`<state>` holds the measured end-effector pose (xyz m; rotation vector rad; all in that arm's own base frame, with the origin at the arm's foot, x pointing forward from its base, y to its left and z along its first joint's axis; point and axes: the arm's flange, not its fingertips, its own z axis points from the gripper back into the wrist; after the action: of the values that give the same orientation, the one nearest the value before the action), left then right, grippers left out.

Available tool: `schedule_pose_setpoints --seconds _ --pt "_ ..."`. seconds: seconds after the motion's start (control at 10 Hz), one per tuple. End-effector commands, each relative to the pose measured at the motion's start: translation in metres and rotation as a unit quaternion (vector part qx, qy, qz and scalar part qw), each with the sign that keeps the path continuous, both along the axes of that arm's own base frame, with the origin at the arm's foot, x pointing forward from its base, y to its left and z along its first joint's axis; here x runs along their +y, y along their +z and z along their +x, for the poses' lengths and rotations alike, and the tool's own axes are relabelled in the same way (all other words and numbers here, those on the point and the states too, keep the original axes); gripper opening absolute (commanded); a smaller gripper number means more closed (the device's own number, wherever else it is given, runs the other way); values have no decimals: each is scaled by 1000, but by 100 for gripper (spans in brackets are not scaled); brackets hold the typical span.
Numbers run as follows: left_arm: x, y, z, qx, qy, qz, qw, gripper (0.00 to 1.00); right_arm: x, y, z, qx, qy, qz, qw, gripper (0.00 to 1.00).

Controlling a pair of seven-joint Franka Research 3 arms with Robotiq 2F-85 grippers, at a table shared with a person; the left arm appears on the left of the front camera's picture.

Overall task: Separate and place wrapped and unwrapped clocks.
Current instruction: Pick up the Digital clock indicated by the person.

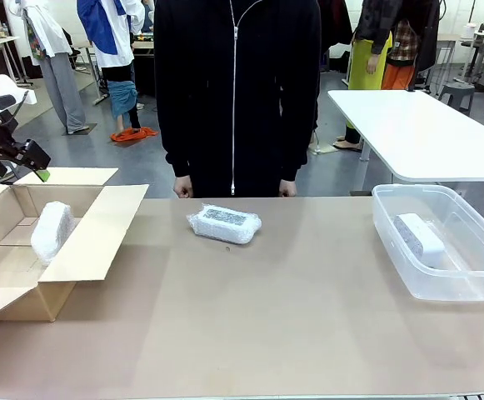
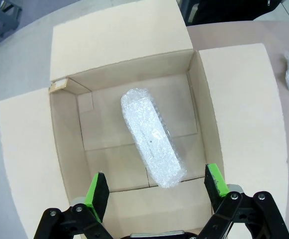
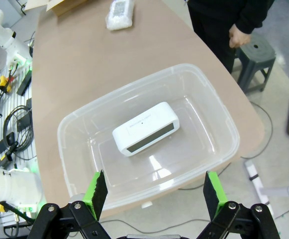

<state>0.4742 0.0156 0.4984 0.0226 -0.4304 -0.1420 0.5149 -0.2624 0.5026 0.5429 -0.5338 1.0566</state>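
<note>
Left gripper (image 2: 156,185) and right gripper (image 3: 156,186) hover, jaws wide. One wrapped clock (image 1: 224,223) lies on the tabletop (image 1: 291,317) at 12 o'clock; best to span its short sides, then carry it to the cardboard box (image 1: 100,225) at 9 o'clock.

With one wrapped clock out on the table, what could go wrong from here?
The wrapped clock on the table lies close to the person's hands; a reaching arm may crowd them. Its loose wrap may slip from the fingers. In the cardboard box, the other wrapped clock lies across the middle, so a second could land on it.
</note>
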Motion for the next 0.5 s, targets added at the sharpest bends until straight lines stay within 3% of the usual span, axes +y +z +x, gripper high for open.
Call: schedule_pose_setpoints --seconds 0.0,0.3,0.4 --pt "0 1 0 2 0 0 1000 100 1 -1 0 -2 5 0 1000 100" --pt "0 0 0 0 0 0 1000 100 1 -1 0 -2 5 0 1000 100" --pt "6 8 -5 -8 -42 -9 999 100 1 -1 0 -2 5 0 1000 100"
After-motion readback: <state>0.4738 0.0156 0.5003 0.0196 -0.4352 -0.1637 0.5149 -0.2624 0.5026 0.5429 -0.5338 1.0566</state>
